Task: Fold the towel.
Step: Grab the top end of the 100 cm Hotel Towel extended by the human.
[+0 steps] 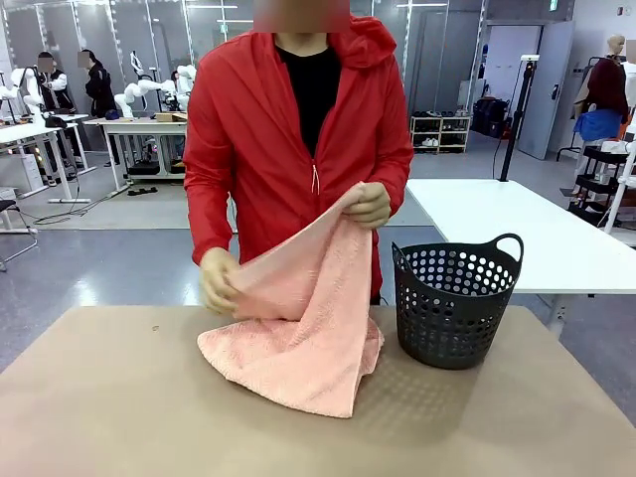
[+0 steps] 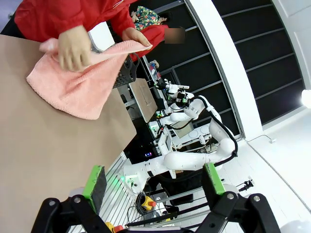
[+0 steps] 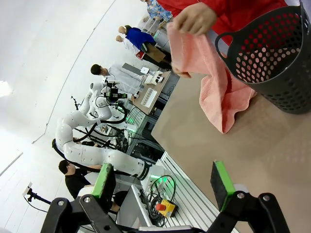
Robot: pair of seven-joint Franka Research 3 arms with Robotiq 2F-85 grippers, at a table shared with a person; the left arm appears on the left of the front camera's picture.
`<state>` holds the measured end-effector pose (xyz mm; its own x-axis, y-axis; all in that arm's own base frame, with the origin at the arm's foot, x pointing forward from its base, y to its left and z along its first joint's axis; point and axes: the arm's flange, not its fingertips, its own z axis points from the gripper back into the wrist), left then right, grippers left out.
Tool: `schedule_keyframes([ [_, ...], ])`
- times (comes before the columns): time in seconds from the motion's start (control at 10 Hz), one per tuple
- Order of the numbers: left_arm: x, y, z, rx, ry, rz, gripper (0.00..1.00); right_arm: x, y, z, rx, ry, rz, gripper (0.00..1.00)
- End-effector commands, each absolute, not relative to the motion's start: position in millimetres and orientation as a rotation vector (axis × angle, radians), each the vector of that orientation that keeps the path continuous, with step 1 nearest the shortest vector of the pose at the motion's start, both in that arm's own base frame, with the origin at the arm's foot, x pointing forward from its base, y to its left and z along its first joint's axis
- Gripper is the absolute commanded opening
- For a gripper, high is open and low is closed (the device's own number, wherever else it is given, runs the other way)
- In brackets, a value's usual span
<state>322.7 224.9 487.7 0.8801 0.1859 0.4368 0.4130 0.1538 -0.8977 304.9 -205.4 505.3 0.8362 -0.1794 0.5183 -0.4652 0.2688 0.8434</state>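
Note:
The salmon-pink towel (image 1: 303, 328) hangs from both hands of the person in a red jacket, its lower part bunched on the brown table (image 1: 119, 407) beside the dark basket. One hand (image 1: 370, 206) lifts a corner high, the other hand (image 1: 217, 281) grips the edge lower down. In the left wrist view the towel (image 2: 73, 87) lies far off, and my left gripper (image 2: 154, 180) stands open and empty. From the right wrist the towel (image 3: 214, 82) drapes next to the basket, with my right gripper (image 3: 165, 180) open and empty, well short of it.
A dark perforated basket (image 1: 455, 303) with two handles stands on the table right of the towel, seen too as the basket (image 3: 272, 58). A white table (image 1: 517, 229) sits behind on the right. The near half of the brown table is bare.

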Motion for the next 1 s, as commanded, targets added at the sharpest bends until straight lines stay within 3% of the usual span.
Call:
schedule_keyframes([
  [0.0,322.4,224.8,488.2,-1.447,-0.532,-0.191,1.0,306.9,-206.5,506.1,1.312,-0.61,0.225,1.0],
  [0.9,322.4,224.8,488.2,-1.447,-0.532,-0.191,1.0,306.9,-206.5,506.1,1.312,-0.61,0.225,1.0],
])
